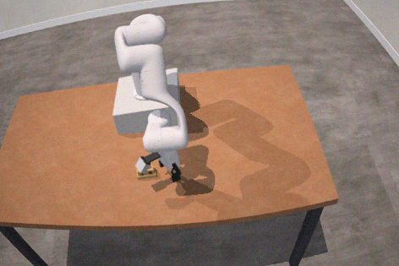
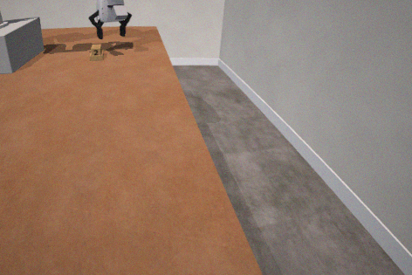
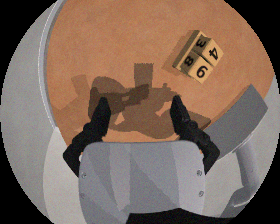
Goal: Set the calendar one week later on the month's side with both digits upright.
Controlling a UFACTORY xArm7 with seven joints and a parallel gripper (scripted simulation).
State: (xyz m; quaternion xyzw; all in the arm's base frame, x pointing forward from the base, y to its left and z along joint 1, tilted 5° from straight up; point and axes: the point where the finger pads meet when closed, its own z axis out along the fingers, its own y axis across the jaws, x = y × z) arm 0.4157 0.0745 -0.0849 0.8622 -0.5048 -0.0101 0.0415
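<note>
Open gripper above the table, calendar off to one side
The gripper [image 1: 168, 168] [image 2: 112, 35] [image 3: 140, 103] has its fingers spread wide with nothing between them, probably to leave room for a cube. Beyond its fingertips, to the right in the wrist view, two cubes [image 3: 201, 71] [image 3: 213, 51] sit side by side in the tray [image 1: 147, 177] [image 2: 96, 58] [image 3: 181, 68], which keeps them paired.

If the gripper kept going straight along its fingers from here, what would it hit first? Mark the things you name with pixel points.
Probably the bare tabletop [image 1: 254, 116] [image 2: 109, 141] [image 3: 115, 45] beside the tray [image 1: 147, 177] [image 2: 96, 58] [image 3: 181, 61], though depth is hard to judge.
</note>
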